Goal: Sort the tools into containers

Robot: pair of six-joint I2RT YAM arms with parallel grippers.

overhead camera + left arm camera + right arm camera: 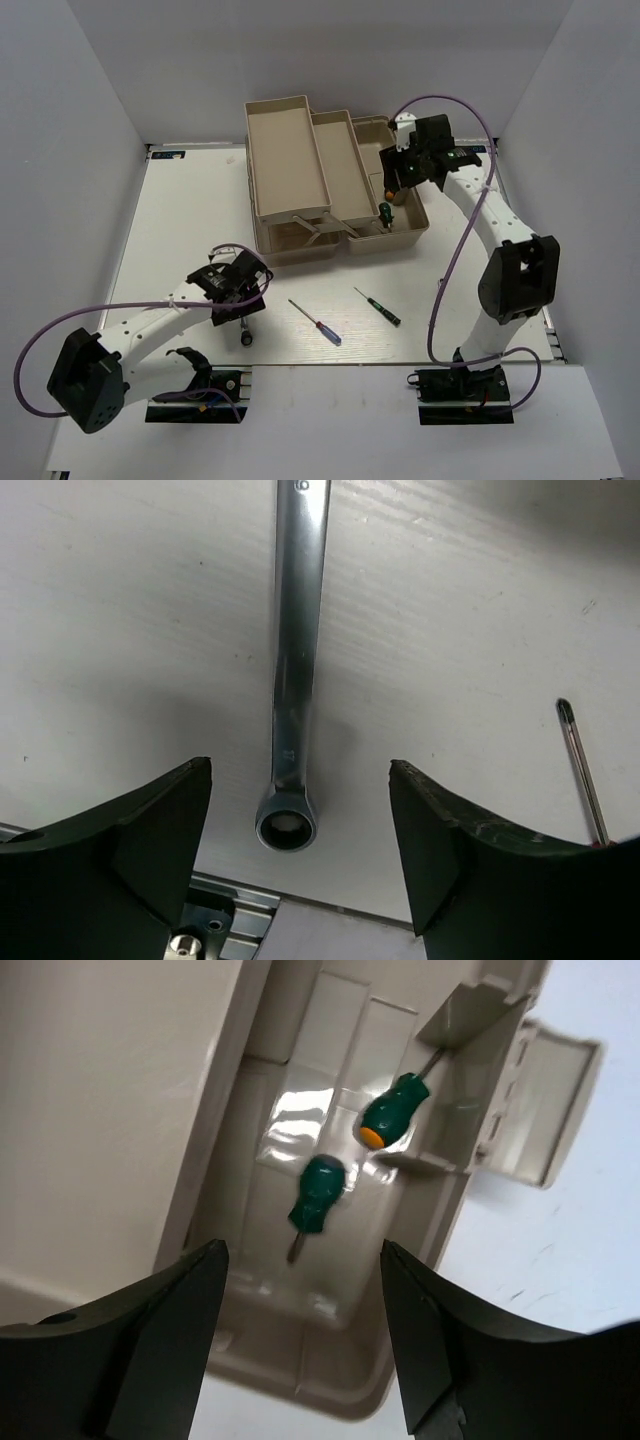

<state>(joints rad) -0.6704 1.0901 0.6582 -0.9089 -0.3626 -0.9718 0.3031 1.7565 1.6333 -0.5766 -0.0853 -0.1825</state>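
Two green screwdrivers lie in right compartment of toolbox; right gripper hovers above them, jaws apart, empty. Left on table: wrench, red-blue screwdriver, thin dark screwdriver. Left gripper spread wide around wrench ring end, not yet clamped. By my judgement, two in, three remain

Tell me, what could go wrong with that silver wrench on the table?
The wrench lies flat on the table between the fingers of the open left gripper. Thin, smooth metal may slip out, or the fingers may scrape the table. The tip of a thin screwdriver lies close by and could be knocked aside as the fingers close.
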